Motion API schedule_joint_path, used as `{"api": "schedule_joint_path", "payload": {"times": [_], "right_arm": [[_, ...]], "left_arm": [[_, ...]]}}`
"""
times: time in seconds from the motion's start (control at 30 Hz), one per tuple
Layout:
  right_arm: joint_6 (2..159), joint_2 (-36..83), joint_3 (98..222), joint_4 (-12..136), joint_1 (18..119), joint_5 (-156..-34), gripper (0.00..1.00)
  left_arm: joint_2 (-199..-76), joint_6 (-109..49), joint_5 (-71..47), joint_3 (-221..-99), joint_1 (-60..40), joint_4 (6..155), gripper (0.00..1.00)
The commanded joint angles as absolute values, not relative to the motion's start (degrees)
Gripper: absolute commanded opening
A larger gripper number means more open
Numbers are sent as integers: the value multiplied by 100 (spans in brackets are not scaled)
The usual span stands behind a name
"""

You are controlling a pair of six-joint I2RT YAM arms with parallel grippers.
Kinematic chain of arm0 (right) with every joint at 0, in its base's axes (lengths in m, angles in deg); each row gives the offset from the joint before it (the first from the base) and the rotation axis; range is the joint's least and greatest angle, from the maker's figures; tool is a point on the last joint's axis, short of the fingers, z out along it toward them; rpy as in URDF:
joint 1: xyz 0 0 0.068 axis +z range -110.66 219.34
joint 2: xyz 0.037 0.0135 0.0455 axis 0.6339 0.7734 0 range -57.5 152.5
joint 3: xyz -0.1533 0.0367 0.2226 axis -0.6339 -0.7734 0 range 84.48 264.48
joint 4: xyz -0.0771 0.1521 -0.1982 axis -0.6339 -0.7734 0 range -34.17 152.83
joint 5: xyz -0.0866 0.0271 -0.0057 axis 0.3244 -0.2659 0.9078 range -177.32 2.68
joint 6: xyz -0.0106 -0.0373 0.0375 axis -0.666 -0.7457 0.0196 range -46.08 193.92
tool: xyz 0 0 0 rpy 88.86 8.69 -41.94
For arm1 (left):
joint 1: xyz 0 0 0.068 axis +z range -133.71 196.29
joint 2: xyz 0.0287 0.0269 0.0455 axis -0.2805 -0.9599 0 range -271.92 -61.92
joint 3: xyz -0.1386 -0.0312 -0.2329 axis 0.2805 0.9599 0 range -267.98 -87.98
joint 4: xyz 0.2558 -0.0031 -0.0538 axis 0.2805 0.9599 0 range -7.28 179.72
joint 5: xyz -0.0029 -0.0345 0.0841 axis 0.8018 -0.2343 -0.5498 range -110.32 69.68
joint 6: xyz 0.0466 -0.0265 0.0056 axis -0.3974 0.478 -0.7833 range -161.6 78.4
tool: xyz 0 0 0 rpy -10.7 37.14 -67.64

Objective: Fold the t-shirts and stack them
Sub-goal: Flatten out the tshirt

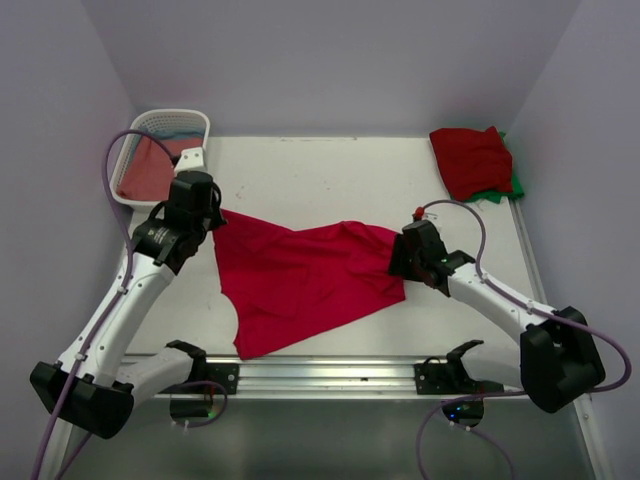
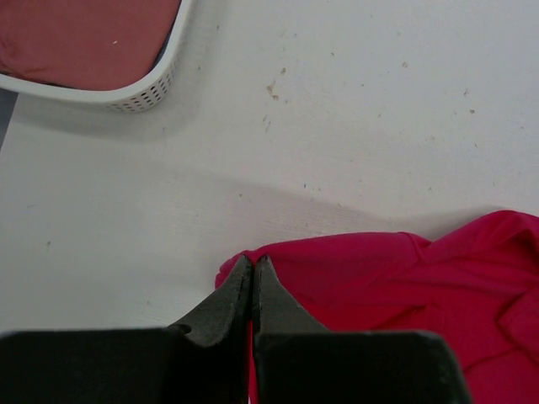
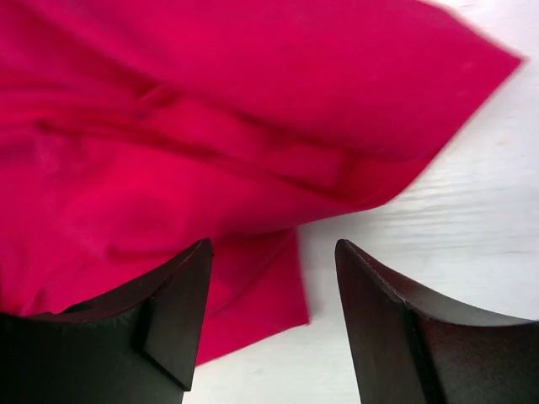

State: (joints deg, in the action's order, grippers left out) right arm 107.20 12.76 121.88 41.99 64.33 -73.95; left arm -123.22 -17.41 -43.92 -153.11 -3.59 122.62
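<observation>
The left gripper [image 2: 253, 263] is clenched on the left corner of the crimson t-shirt [image 1: 300, 275], which lies spread across the middle of the tabletop [image 1: 320, 170]. The right gripper [image 3: 274, 246] stands released over the shirt's right edge. At the far left corner, the white basket [image 1: 178, 117] holds a dusty-red t-shirt [image 1: 145, 172] and blue cloth [image 1: 178, 130]. At the far right corner, a dark red t-shirt [image 1: 468, 160] lies on a green t-shirt [image 1: 516, 186].
</observation>
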Motion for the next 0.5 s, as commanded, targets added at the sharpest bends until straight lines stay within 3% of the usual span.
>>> {"api": "schedule_joint_path", "payload": {"times": [0.0,0.2,0.47], "right_arm": [[10942,1000,12341,4674,6807,-7809,64],[10925,1509,13114,4692,7396,-7924,64],[10749,2661,13685,4736,7467,-7607,64]], "left_arm": [[-12344,-1839,-4195,-15311,-287,11928,0],[-12414,-1804,-4027,-15285,-287,11858,0],[-12292,-1778,-4010,-15232,-287,11866,0]]}}
